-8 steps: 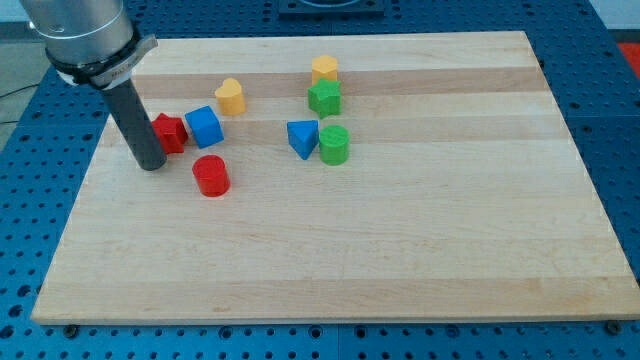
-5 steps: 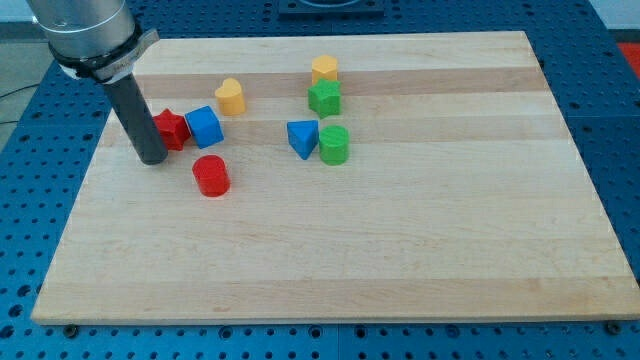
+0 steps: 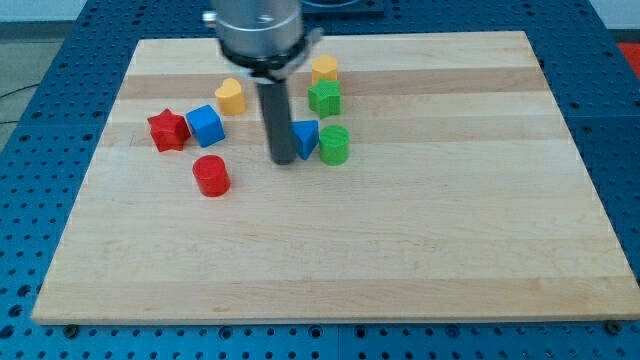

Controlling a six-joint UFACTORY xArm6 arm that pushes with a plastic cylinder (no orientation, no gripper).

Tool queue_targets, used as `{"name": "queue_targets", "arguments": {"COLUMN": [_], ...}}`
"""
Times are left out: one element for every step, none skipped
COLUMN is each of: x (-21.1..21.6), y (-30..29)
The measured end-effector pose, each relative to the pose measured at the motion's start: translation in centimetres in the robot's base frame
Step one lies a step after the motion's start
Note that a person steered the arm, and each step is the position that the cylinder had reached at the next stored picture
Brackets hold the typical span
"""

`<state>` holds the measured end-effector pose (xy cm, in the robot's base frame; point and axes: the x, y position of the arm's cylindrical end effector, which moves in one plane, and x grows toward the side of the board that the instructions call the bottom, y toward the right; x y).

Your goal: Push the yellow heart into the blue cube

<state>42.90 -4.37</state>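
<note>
The yellow heart (image 3: 231, 96) lies near the view's top left of the wooden board (image 3: 400, 230). The blue cube (image 3: 205, 126) sits just below and left of it, a small gap apart, with a red star-shaped block (image 3: 167, 130) touching the cube's left side. My tip (image 3: 283, 159) stands on the board to the right of both, right beside the left edge of a blue triangular block (image 3: 305, 136), which the rod partly hides. The tip is below and to the right of the yellow heart, well clear of it.
A red cylinder (image 3: 211, 175) lies below the blue cube. A green cylinder (image 3: 334, 145) touches the blue triangle's right side. A green star-like block (image 3: 324, 98) and a yellow block (image 3: 324, 69) stand above them near the top edge.
The rod has swung from left of the red star across to the view's right, now beside the blue triangle. The red star is uncovered. No block has visibly moved.
</note>
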Motion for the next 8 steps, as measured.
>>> {"name": "queue_targets", "arguments": {"x": [-0.5,-0.9,-2.9,-3.5,-0.8,0.1,-3.8,-7.9], "y": [0.5,0.5,1.8,1.8,-1.8,-6.0,-6.2,-6.4]}}
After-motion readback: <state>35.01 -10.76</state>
